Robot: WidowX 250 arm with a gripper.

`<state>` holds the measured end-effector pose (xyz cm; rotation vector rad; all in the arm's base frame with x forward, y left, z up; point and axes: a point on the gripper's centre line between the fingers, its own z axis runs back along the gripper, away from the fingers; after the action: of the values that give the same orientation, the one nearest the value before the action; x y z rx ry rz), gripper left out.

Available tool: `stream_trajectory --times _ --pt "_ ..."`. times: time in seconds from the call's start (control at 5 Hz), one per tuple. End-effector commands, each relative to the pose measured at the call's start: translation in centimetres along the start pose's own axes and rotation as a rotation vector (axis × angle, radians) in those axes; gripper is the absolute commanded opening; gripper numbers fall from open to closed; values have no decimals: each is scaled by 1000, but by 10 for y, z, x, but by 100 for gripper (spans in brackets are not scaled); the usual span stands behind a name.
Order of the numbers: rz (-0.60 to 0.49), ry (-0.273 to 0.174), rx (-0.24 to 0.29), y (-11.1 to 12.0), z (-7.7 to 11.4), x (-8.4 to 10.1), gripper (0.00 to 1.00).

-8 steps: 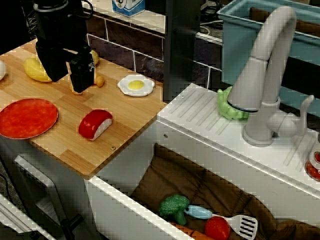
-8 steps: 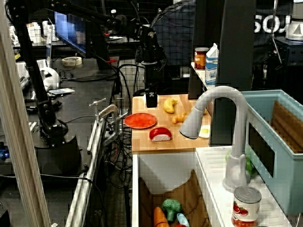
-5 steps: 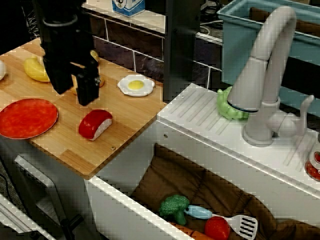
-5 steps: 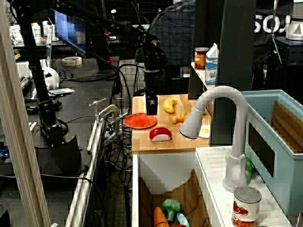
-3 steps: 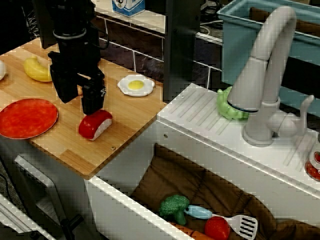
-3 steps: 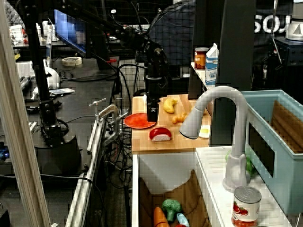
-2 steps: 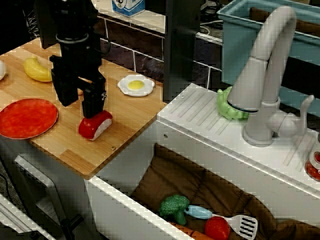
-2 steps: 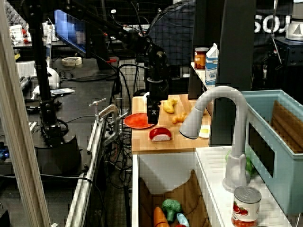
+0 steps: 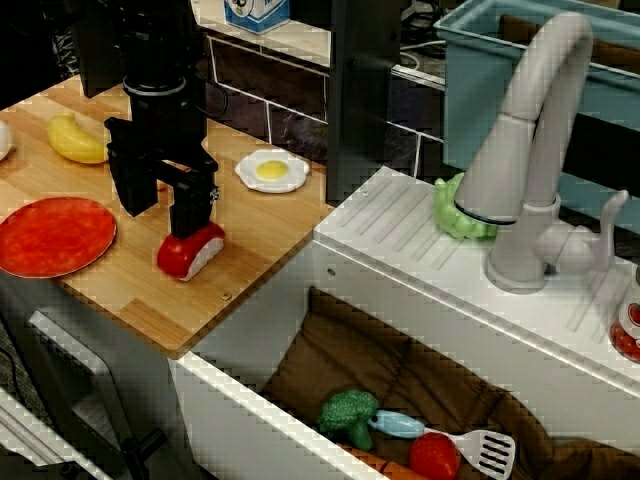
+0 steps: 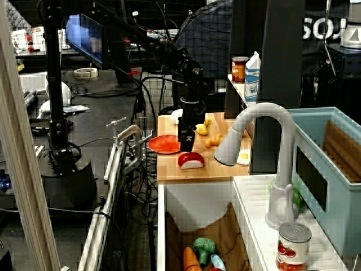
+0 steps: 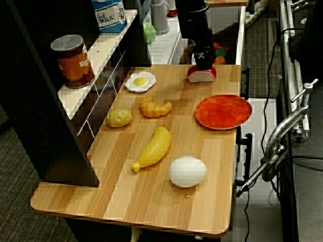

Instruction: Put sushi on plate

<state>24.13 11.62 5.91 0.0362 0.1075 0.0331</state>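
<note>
The sushi (image 9: 190, 250), red on top with a white rice base, lies near the front right of the wooden board; it also shows in the side view (image 10: 192, 160) and the overhead view (image 11: 201, 74). The red-orange plate (image 9: 55, 235) lies to its left, apart from it, and shows as well in the other two views (image 10: 166, 144) (image 11: 223, 111). My black gripper (image 9: 162, 218) is open and empty, low over the board. One finger (image 9: 190, 210) hangs right above the sushi's back end, the other stands to its left. The arm hides the croissant in this view.
A fried-egg disc (image 9: 272, 171), a banana (image 9: 72, 140), a croissant (image 11: 155, 107), a potato (image 11: 119, 117) and a white egg (image 11: 187, 171) lie on the board. A dark pillar (image 9: 362, 90) stands behind. The sink (image 9: 420, 400) with toys and a faucet (image 9: 530, 150) lie to the right.
The open gripper has moved down to just over the sushi. The sushi and plate have not moved.
</note>
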Motion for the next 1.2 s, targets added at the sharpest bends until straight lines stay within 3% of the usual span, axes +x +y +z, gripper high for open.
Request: stream_trajectory --times 0.0,0.4,1.0 --pt "50 -60 48 5 -4 5 100" --pt "110 -78 14 -4 -15 -5 100" --pt "123 -33 -2 5 -17 1 100"
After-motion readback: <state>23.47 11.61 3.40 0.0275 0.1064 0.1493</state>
